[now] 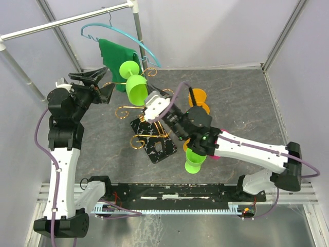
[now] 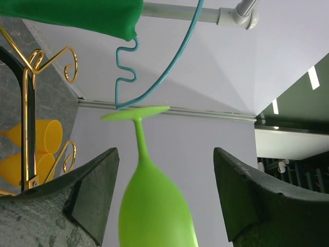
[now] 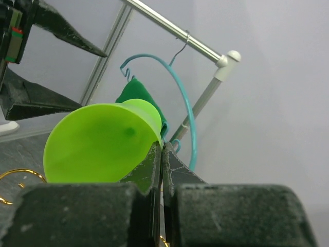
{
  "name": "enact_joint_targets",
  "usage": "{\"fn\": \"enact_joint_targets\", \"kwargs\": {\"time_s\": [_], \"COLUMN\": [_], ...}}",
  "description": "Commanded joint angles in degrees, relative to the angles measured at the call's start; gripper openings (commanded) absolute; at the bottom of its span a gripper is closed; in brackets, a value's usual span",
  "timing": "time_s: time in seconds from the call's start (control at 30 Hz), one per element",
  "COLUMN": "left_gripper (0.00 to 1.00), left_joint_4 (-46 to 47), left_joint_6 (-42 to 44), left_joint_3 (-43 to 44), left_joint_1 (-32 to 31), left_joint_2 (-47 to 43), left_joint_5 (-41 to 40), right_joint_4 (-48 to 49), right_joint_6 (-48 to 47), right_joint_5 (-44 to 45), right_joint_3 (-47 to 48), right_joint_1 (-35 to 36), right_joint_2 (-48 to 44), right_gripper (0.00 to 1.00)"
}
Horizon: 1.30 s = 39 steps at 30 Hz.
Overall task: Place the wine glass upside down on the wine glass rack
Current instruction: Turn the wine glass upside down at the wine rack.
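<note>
The lime-green plastic wine glass (image 1: 135, 86) hangs in the air at the top of the gold metal wine glass rack (image 1: 156, 146), a tree of curled scroll arms on a black, white-veined square base. The rack stands on the grey table (image 1: 241, 103). The wine glass is roughly inverted but tilted, foot uppermost and leaning towards the back. Its foot does not look seated in any scroll arm.

The right hand (image 3: 162, 154) is clenched on the thin wall of the bowl at its rim, fingers pressed almost together. The left hand (image 2: 164, 153) is spread wide, open towards the bowl but not yet around it, with no contact that I can see.

The likely trouble is that so narrow a pinch lets the wine glass swing or slip as the stem is steered into a slot. A miss could push against the rack and tip it. The foot also sits near the teal wire hanger (image 2: 175, 62) and might catch on it.

The right arm reaches stretched across the table, its wrist above the rack's base. The left arm rises from its base, and its hand points sideways at the wine glass.
</note>
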Motion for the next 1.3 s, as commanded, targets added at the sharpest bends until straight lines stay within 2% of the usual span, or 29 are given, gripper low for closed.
{"fn": "enact_joint_targets", "kwargs": {"time_s": [0.0,0.23,0.83,1.27], "left_gripper": [0.78,0.72,0.69,0.61], "left_joint_4": [3.9,4.5,6.0,7.6], "left_joint_6": [-3.2,-2.7,-3.0,-3.9], "left_joint_3": [-1.3,-3.5,-6.2,-8.3], "left_joint_1": [-0.1,-0.1,-0.1,-0.1], "left_joint_2": [-2.2,-3.5,-4.0,-4.5], "left_joint_5": [2.6,4.2,5.1,5.9], "right_joint_4": [11.2,17.0,15.4,17.8], "right_joint_6": [-5.5,-8.4,-5.2,-4.4], "right_joint_5": [1.7,2.0,-0.4,-1.6], "right_joint_3": [4.1,5.9,6.3,5.6], "right_joint_1": [1.9,3.4,5.6,7.5], "right_joint_2": [3.3,8.6,11.9,12.9], "right_gripper": [0.01,0.01,0.01,0.01]}}
